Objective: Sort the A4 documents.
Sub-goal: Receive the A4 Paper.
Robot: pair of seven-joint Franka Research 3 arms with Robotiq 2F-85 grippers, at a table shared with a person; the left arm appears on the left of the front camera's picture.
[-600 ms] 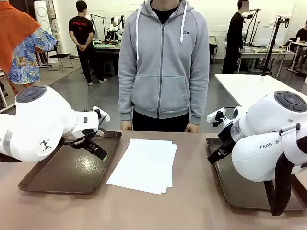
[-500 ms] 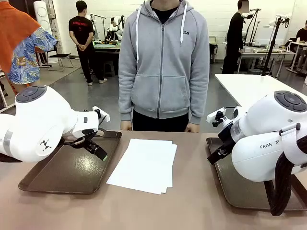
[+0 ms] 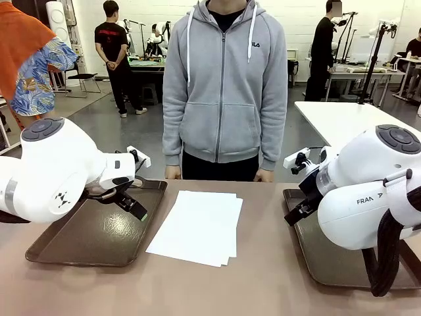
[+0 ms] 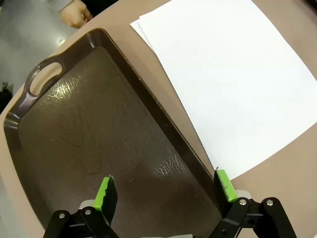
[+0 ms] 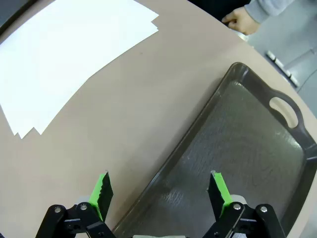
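Front view: A4 documents point(image 3: 197, 227) centre, "FRAN" on right arm point(image 3: 368, 217) at three o'clock, left gripper point(image 4: 166, 191) and right gripper point(image 5: 161, 191) gape empty.

Open desk point(image 3: 263, 283) around the sheets point(image 3: 197, 227), trays on both sides.
Bare strips of desk separate the flat sheets from the raised rims of the left tray point(image 3: 85, 243) and right tray point(image 3: 316, 263). The person's hands point(image 3: 172, 172) rest at the far edge. Each arm hangs over its own tray, leaving the middle open from above.
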